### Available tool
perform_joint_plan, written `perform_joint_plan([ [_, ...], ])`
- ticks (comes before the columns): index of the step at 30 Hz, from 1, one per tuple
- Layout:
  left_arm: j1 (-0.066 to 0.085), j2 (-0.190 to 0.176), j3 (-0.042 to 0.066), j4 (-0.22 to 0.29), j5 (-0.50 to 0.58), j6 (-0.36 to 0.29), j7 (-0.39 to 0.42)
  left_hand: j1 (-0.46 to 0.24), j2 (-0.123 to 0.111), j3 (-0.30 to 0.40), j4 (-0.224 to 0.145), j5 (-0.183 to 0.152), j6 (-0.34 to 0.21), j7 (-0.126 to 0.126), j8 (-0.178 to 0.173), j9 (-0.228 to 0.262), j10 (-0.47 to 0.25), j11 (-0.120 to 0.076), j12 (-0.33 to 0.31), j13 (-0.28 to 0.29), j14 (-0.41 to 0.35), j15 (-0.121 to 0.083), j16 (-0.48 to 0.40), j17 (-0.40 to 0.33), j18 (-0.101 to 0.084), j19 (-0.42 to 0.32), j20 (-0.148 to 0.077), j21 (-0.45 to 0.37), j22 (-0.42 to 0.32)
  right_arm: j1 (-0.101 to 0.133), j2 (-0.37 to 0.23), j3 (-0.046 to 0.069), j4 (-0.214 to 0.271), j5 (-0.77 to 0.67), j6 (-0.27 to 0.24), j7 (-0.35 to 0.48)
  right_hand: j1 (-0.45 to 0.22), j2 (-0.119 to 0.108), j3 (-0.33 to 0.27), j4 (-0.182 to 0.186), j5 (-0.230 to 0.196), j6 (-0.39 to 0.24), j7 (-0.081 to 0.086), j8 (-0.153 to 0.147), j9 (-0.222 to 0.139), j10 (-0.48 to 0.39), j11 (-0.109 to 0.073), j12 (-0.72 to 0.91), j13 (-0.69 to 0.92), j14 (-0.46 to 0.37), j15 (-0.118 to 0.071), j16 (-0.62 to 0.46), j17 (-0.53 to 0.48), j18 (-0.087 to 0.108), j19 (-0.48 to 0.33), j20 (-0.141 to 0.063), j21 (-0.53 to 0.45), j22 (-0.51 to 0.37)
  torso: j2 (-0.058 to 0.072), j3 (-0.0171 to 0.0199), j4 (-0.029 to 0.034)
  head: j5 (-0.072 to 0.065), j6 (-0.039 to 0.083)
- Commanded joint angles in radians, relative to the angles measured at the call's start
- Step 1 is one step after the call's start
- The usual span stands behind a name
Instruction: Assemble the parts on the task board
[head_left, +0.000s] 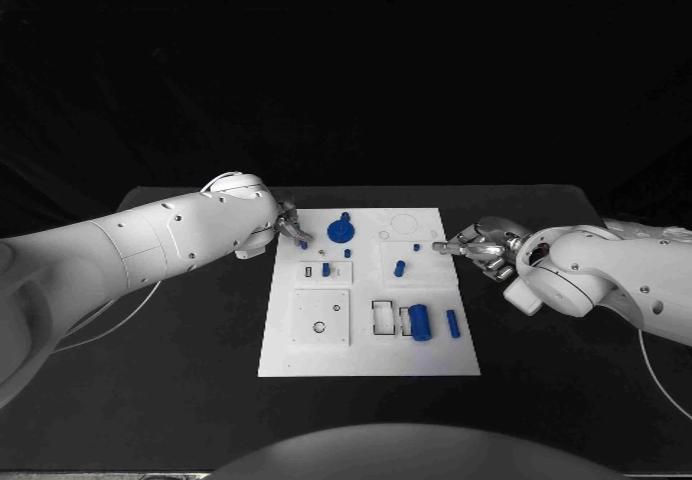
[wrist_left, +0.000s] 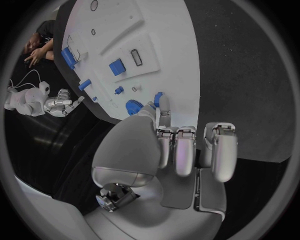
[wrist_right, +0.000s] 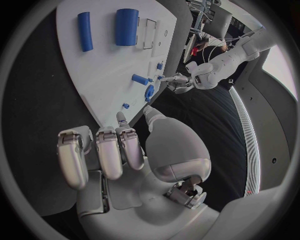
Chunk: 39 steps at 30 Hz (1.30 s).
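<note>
1. Holding a small blue part (wrist_left: 159, 101) pinched at its fingertips, the left hand (head_left: 286, 228) sits over the board's (head_left: 289, 360) far left corner, just beside the round blue part (head_left: 340, 231); the pinch likely keeps the piece steady for seating.
2. The right hand (head_left: 483, 247) hovers at the board's far right edge, fingers curled in and, as far as I can tell, holding nothing; a small blue peg (wrist_right: 125, 106) lies near its fingertips, probably its next pick.
3. A large cylinder (head_left: 420, 321) and a slim bar (head_left: 451, 322) lie loose on the board's near right, not yet assembled.
</note>
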<state>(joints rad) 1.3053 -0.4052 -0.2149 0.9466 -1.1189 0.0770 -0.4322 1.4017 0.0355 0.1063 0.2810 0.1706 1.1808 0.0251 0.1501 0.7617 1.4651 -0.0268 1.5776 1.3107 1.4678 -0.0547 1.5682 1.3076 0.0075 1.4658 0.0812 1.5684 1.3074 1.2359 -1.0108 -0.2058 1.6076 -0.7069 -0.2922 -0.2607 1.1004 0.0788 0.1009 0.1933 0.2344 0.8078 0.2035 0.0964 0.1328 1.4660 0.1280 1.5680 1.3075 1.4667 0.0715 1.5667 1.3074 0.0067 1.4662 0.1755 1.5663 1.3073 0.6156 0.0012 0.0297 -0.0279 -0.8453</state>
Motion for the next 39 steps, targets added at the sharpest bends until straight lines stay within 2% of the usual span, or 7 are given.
perform_joint_plan([
  [1,-0.001,0.001,0.0,0.002,0.012,0.0,0.023,0.027,-0.005,0.016,-0.002,0.011,0.0,-0.006,-0.003,0.002,0.106,-0.008,-0.007,0.26,0.103,-0.01,0.003,0.263,-0.008,0.105,0.011,0.002,0.263,-0.001,0.0,0.0,0.0,-0.004,0.01,0.0,0.0,0.013,-0.002,0.002,0.005,-0.004,0.005,0.004,0.001,0.105,0.01,0.003,0.263,0.104,0.005,0.004,0.263,-0.007,0.105,0.006,0.004,0.263,0.0,0.0001,0.0004,0.0,0.001],
  [6,-0.001,-0.006,0.0,0.009,0.012,-0.025,0.039,0.047,-0.023,0.035,-0.002,0.026,0.002,-0.006,-0.004,0.005,0.106,-0.008,-0.007,0.26,0.103,-0.014,0.003,0.263,-0.008,0.105,0.019,0.002,0.263,-0.001,0.0,0.0,-0.002,-0.004,0.01,0.0,0.0,0.013,-0.002,0.002,0.005,-0.004,0.005,0.004,0.001,0.105,0.01,0.003,0.263,0.104,0.005,0.004,0.263,-0.007,0.105,0.006,0.004,0.263,0.0,0.0,0.0004,0.001,-0.001],
  [15,0.0,-0.025,0.001,0.034,0.015,-0.071,0.061,0.065,-0.052,0.061,0.0,0.076,0.007,-0.005,-0.006,0.007,0.106,-0.007,-0.007,0.26,0.103,-0.019,0.003,0.263,-0.008,0.105,0.029,0.002,0.263,-0.001,0.002,0.0,-0.007,-0.004,0.01,0.001,0.0,0.013,-0.002,0.002,0.005,-0.004,0.005,0.004,0.001,0.105,0.01,0.003,0.263,0.104,0.005,0.004,0.263,-0.007,0.105,0.006,0.004,0.263,0.0,0.0006,0.001,0.003,-0.002],
  [21,0.005,-0.047,0.001,0.06,0.017,-0.09,0.054,0.065,-0.056,0.063,0.001,0.079,0.007,-0.005,-0.006,0.007,0.106,-0.007,-0.007,0.26,0.103,-0.019,0.003,0.263,-0.008,0.105,0.03,0.002,0.263,-0.001,0.006,0.0,-0.012,-0.004,0.01,0.002,0.0,0.013,-0.002,0.002,0.005,-0.004,0.005,0.004,0.001,0.105,0.01,0.003,0.263,0.104,0.005,0.004,0.263,-0.007,0.105,0.006,0.004,0.263,-0.001,0.0015,0.0006,0.004,-0.003],
  [26,0.02,-0.074,0.002,0.095,0.025,-0.105,0.044,0.065,-0.057,0.063,0.001,0.08,0.007,-0.005,-0.006,0.007,0.106,-0.007,-0.007,0.26,0.103,-0.019,0.003,0.263,-0.008,0.105,0.031,0.002,0.263,-0.002,0.006,0.0,-0.014,-0.004,0.008,0.002,0.0,0.013,-0.002,0.002,0.005,-0.004,0.005,0.004,0.001,0.105,0.01,0.003,0.263,0.104,0.005,0.004,0.263,-0.007,0.105,0.006,0.004,0.263,-0.001,0.0004,0.0001,0.003,-0.003],
  [31,0.033,-0.11,0.002,0.144,0.044,-0.114,0.027,0.064,-0.059,0.063,0.002,0.081,0.008,-0.005,-0.006,0.007,0.106,-0.007,-0.007,0.26,0.103,-0.019,0.003,0.263,-0.008,0.105,0.031,0.002,0.263,-0.002,0.005,0.0,-0.015,-0.004,0.007,0.002,0.0,0.013,-0.002,0.002,0.005,-0.004,0.005,0.004,0.001,0.105,0.01,0.003,0.263,0.104,0.005,0.004,0.263,-0.007,0.105,0.006,0.004,0.263,0.0,0.001,0.0008,0.004,-0.004],
  [39,0.039,-0.163,0.001,0.223,0.087,-0.099,-0.017,0.063,-0.06,0.064,0.004,0.082,0.01,-0.005,-0.006,0.007,0.106,-0.007,-0.007,0.26,0.103,-0.019,0.003,0.263,-0.008,0.105,0.032,0.002,0.263,-0.002,0.005,0.0,-0.014,-0.004,0.007,0.002,0.0,0.013,-0.002,0.002,0.005,-0.004,0.005,0.004,0.001,0.105,0.01,0.003,0.263,0.104,0.005,0.004,0.263,-0.007,0.105,0.006,0.004,0.263,0.0,0.001,0.0011,0.009,-0.007],
])
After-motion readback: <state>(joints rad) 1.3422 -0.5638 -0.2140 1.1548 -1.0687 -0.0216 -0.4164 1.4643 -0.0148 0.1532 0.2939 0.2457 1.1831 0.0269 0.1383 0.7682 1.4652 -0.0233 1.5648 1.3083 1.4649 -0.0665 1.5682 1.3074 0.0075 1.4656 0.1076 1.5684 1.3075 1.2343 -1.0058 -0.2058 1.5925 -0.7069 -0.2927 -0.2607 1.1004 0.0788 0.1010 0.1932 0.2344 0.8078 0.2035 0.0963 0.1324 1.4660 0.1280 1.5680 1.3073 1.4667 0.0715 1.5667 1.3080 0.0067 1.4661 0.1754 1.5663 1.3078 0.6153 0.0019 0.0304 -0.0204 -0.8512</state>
